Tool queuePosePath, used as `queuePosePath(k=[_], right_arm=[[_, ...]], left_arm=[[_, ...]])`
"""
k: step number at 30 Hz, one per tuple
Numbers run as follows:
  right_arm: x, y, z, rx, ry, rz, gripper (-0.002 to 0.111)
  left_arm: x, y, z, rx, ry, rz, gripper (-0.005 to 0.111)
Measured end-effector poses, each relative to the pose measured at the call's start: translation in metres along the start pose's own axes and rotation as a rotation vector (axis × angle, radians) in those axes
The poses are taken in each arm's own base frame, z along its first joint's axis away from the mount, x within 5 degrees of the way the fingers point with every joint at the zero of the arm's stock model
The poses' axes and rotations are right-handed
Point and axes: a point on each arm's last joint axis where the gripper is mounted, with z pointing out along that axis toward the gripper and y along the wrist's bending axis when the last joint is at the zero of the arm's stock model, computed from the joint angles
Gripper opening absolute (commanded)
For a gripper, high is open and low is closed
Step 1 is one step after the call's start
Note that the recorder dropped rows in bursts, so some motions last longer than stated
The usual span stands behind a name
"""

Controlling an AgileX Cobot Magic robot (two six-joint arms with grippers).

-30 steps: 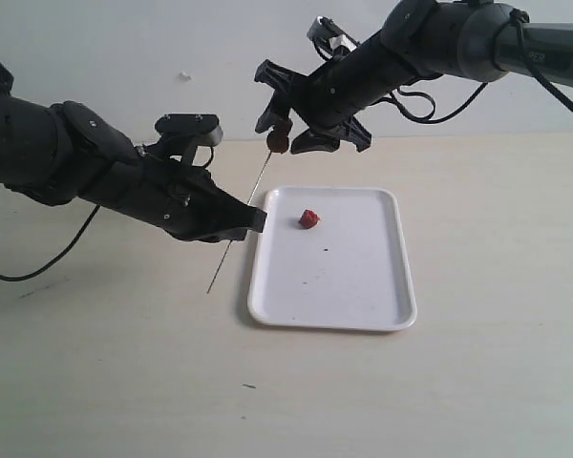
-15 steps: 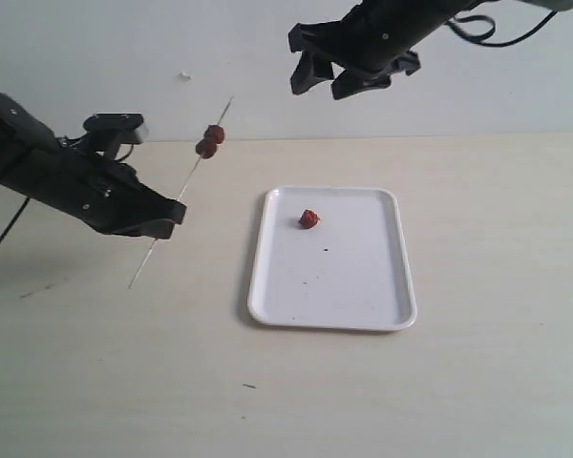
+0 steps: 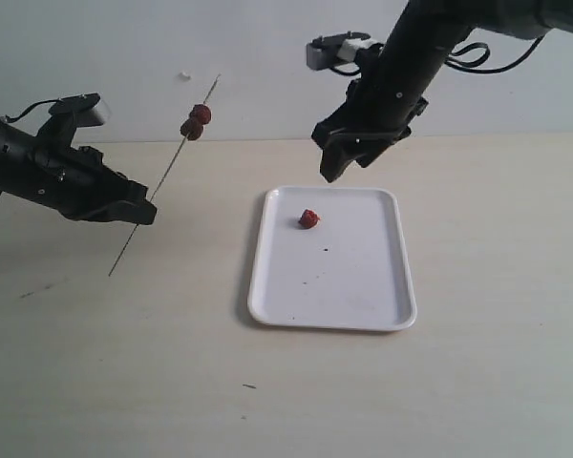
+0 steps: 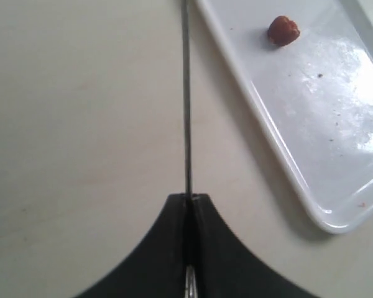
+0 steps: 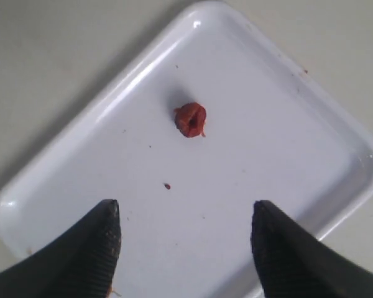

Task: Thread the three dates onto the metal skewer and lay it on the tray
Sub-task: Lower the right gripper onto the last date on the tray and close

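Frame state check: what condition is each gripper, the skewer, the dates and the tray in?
left gripper: shut on the metal skewer.
right gripper: open, empty, above the tray.
metal skewer: held tilted in the air, carrying two dates.
threaded dates: two, close together near the upper end.
loose date: lying on the tray, not threaded.
tray: lying flat, holding one date.

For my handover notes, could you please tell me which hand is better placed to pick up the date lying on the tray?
Right. The right hand hangs open over the tray, facing the loose date, while the left hand is shut on the skewer.
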Motion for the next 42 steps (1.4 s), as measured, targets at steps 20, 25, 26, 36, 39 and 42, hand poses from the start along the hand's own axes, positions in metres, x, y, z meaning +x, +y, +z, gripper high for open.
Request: queuePosePath(k=[20,25,26,36,39,42], right_arm=[[-0.02,0.006,0.091,-0.008,0.026,0.03,0.058],[-0.019,0.003,0.106,-0.026,0.032,0.049,0.057],[-0.018,0.002,0.108,-0.033,0.033,0.057,0.057],[-0.016,-0.012,0.106,-0.06,0.009,0.116,0.056],[-0.016,-0.011,0.106,-0.066,0.009,0.119,0.056],[-0.016,-0.01,0.11,-0.089,0.011,0.126,0.056]], left_arm=[[0.0,-0.003,-0.001,0.03,0.003,0.009,0.0],[0.0,-0.003,-0.001,0.031,0.003,0.009,0.0],[0.0,-0.003,-0.001,0.031,0.003,0.009,0.0],[0.0,-0.003,-0.001,0.033,0.0,0.004,0.0],[-0.001,-0.003,-0.001,0.035,-0.005,-0.002,0.0],[-0.001,-0.004,-0.001,0.036,-0.007,-0.005,0.0]])
